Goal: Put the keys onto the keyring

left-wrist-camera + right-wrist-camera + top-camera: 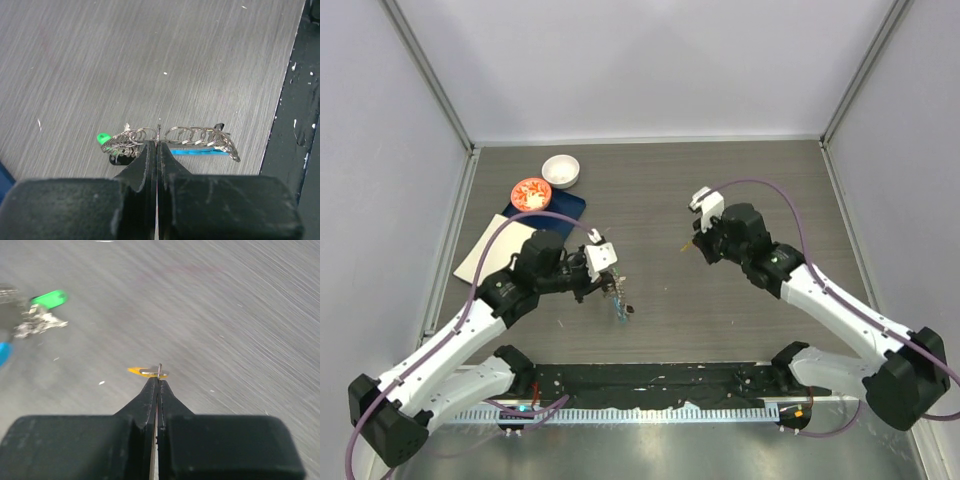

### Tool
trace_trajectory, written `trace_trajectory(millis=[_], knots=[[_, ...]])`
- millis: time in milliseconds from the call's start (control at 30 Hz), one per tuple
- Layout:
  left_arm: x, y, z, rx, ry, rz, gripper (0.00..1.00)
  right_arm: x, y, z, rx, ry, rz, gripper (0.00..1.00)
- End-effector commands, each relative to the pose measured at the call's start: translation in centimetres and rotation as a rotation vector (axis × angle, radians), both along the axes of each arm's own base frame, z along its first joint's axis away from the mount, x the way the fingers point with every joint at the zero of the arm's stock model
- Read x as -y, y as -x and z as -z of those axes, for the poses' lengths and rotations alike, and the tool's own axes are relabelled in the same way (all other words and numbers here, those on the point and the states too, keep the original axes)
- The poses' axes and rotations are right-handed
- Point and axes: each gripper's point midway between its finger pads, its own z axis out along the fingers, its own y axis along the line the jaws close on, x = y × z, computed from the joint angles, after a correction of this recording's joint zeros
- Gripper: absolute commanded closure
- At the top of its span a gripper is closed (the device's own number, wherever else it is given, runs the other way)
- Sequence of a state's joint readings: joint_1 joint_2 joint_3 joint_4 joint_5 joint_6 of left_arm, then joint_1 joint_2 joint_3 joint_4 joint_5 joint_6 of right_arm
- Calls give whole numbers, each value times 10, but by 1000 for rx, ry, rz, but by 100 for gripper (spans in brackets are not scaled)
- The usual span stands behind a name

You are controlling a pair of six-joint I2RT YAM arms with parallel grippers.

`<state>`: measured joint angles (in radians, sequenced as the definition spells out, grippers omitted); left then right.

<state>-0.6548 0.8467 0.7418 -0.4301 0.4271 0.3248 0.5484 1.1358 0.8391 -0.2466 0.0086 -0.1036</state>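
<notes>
My left gripper [158, 142] is shut on the keyring [200, 137], a loop of grey linked metal rings with a blue plastic piece [197, 151]. It holds it well above the table, left of centre [617, 295]. A green tag [103, 137] and a dark key head [117, 160] hang at the ring's left end. My right gripper [158, 377] is shut on a small key with a yellow tag [145, 372] and holds it above the table at centre right [692, 243]. The keyring shows blurred at the far left of the right wrist view [37, 322].
A red-patterned round dish [531, 194] and a white bowl [561, 171] stand at the back left, by a dark blue pad [565, 208] and a cream sheet [490, 250]. A black rail [650, 380] runs along the near edge.
</notes>
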Motion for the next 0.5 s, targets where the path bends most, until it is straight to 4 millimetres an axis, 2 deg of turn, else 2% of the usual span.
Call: trace_trajectory(millis=[0, 33, 67, 200, 467], knots=[[20, 2, -25, 71, 45, 142, 100, -34, 40, -20, 73, -13, -272, 99], [22, 2, -28, 81, 39, 164, 100, -40, 50, -27, 87, -37, -327, 99], [24, 1, -23, 75, 19, 178, 100, -43, 56, -28, 88, -41, -356, 99], [32, 0, -25, 114, -5, 245, 100, -56, 80, -36, 127, -60, -471, 99], [52, -4, -30, 173, -38, 355, 100, -74, 105, -36, 153, -59, -598, 99]])
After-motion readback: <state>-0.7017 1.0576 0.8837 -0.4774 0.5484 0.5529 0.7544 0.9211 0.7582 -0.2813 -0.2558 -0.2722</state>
